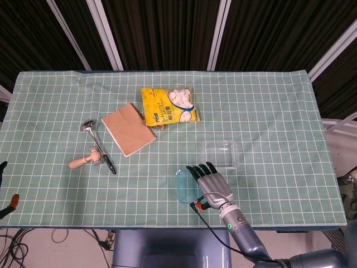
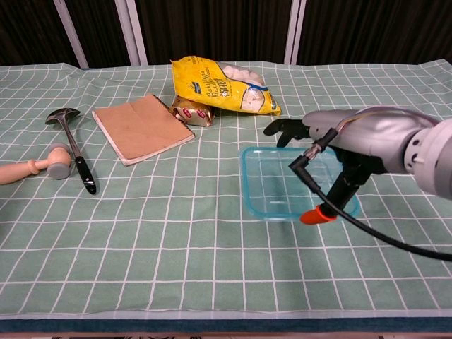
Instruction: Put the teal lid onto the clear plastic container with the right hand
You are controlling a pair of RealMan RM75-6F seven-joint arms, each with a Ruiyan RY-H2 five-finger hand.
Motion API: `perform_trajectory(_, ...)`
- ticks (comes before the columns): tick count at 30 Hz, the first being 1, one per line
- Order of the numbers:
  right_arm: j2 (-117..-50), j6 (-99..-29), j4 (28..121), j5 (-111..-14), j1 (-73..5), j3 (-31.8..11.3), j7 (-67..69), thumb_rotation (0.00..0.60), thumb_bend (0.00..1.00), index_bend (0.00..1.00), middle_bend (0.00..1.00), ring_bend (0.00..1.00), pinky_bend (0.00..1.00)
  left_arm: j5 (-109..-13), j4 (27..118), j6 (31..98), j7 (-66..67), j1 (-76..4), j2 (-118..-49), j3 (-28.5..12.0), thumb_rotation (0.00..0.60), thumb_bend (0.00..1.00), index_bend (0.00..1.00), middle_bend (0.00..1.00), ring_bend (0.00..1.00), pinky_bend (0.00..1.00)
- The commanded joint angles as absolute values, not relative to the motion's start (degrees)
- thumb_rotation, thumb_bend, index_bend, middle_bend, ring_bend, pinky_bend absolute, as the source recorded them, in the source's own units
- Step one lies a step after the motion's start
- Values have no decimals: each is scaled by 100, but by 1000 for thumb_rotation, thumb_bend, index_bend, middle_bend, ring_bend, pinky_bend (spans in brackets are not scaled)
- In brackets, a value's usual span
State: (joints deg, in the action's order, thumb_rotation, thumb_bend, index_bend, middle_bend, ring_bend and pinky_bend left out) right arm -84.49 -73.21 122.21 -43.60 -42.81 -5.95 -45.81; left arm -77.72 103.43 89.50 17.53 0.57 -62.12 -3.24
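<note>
My right hand (image 1: pixel 211 183) grips the teal lid (image 1: pixel 184 187) by its right side, fingers at the far edge and the orange-tipped thumb at the near edge. In the chest view the teal lid (image 2: pixel 282 183) hangs a little above the cloth, roughly level, with my right hand (image 2: pixel 346 141) over its far right corner. The clear plastic container (image 1: pixel 221 154) stands open on the table just beyond the hand's fingertips; in the chest view the hand hides it. Only a dark sliver and an orange tip of my left hand (image 1: pixel 10 201) show at the left edge of the head view.
A yellow snack bag (image 1: pixel 170 106) lies at the back centre, with a brown notebook (image 1: pixel 128 129) to its left. A metal ladle (image 1: pixel 99 145) and a wooden-handled mallet (image 1: pixel 85 161) lie further left. A black cable (image 2: pixel 367 229) trails from my right hand.
</note>
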Motion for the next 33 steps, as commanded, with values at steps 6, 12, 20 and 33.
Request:
perform_trajectory(6,-7597,-7114,12144,-3325,-4698,-1310,-4784,600,251,24,487,101,0,-7749,10374,8935,1723,48,-6198,-343,600,321,69,0,0,0)
perform_trajectory(12,-7228,-6714,11943,-2458,-5094,-1598,-4894,600,251,19,487,101,0,-7657,10392,8926,1719,46,-6189,-381,600,321,69,0,0,0)
perform_trajectory(20,-7078,-6102,11263,-1768,-5555,-1700,-4886,600,251,19,486,101,0,-7505,10396,8904,1740,39,-6192,-434,600,321,69,0,0,0)
perform_trajectory(33,-6835,-4752,10323,-2035,-5833,-1480,-4272,600,251,18,488,101,0,-7443,10298,8938,1856,24,-6266,-461,600,321,69,0,0,0)
